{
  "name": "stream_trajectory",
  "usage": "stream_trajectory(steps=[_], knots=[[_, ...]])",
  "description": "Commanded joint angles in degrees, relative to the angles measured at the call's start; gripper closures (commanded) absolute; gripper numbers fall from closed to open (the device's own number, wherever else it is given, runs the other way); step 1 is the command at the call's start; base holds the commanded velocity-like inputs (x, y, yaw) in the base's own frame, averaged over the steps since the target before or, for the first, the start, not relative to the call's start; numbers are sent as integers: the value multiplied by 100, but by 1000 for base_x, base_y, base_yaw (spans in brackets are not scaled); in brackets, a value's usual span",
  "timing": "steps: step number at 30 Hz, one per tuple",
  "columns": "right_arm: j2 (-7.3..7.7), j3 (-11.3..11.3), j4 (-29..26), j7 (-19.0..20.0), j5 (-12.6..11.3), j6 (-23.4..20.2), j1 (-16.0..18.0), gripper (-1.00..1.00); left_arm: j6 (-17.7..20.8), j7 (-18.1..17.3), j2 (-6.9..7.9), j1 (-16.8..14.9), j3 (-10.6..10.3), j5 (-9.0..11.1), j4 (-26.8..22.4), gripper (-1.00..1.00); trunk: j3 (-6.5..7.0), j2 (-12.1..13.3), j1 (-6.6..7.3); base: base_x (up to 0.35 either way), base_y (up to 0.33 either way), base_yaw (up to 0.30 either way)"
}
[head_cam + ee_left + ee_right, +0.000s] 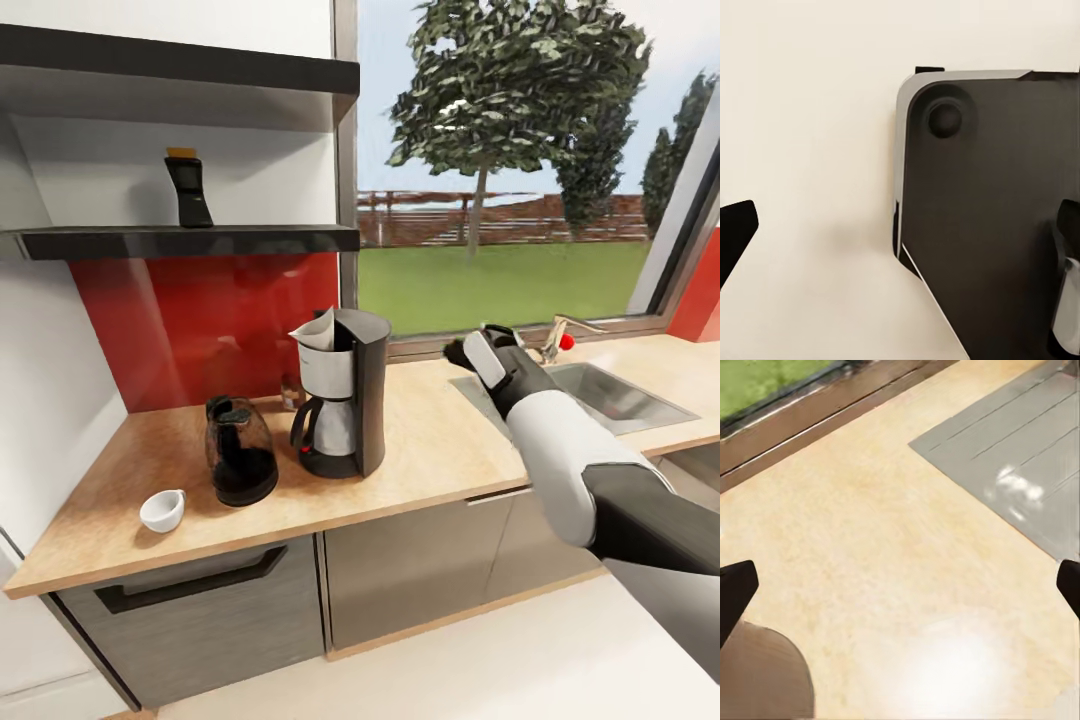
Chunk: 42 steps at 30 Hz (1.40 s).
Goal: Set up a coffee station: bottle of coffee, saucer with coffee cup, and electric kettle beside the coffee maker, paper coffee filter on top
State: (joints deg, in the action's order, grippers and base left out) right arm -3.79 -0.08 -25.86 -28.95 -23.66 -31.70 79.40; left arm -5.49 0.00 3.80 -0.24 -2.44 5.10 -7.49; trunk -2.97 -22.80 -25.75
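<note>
The coffee maker (pixel 345 395) stands on the kitchen countertop (pixel 440 440), with the paper coffee filter (pixel 318 331) sticking out of its top. To its left sits the electric kettle (pixel 240 452), and further left, near the front edge, the white coffee cup (pixel 162 510). The bottle of coffee (pixel 188 190) is upright on the kitchen shelf (pixel 190 241). The saucer is out of view. My right gripper (pixel 478 348) hovers open and empty over the countertop (pixel 870 532), between the coffee maker and the sink. My left gripper (pixel 900 232) is open and empty, low over pale floor.
A steel sink (pixel 605 395) with a faucet (pixel 556 338) is set in the counter at right. A small brown thing (pixel 292 392) is half hidden behind the coffee maker. A window runs behind the counter. My own dark base (pixel 990 225) shows in the left wrist view.
</note>
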Motion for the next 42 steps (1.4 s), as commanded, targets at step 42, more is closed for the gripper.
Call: stream_trajectory(steps=[42], knots=[[-84, 2018, -2564, -42, -136, -384, 1620, -100, -44, 3, 0, 0, -40, 70, 37, -100, 0, -12, -3, 0, 0, 0]])
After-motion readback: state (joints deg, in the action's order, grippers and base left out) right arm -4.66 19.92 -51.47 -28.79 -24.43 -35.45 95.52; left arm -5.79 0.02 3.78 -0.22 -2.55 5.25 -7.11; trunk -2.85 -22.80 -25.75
